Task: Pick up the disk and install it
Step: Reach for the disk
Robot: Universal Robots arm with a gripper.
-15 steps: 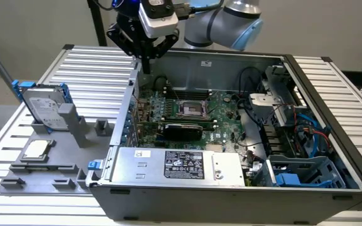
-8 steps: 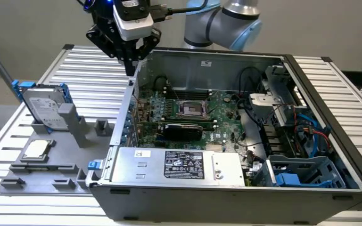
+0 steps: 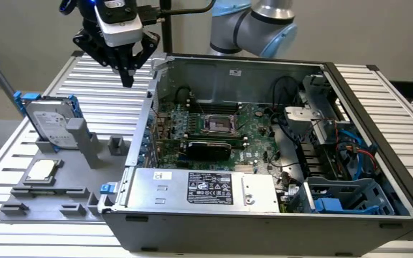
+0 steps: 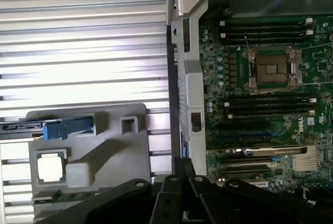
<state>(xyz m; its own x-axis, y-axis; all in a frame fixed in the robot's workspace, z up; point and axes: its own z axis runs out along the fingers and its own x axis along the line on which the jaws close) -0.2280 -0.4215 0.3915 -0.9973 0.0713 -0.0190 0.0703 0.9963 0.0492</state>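
Silver-grey, blue-framed rectangular disk [image 3: 52, 122]: upright in grey slotted holder [image 3: 84, 142], edge offered for grasping; black pincer [image 3: 127, 80] clenched, empty, well apart.

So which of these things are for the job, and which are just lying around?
For the job: silver-grey hard disk in its bright blue plastic frame; black gripper; open grey metal computer case.
Just sitting there: small square silver chip; big grey power-supply box with black label.
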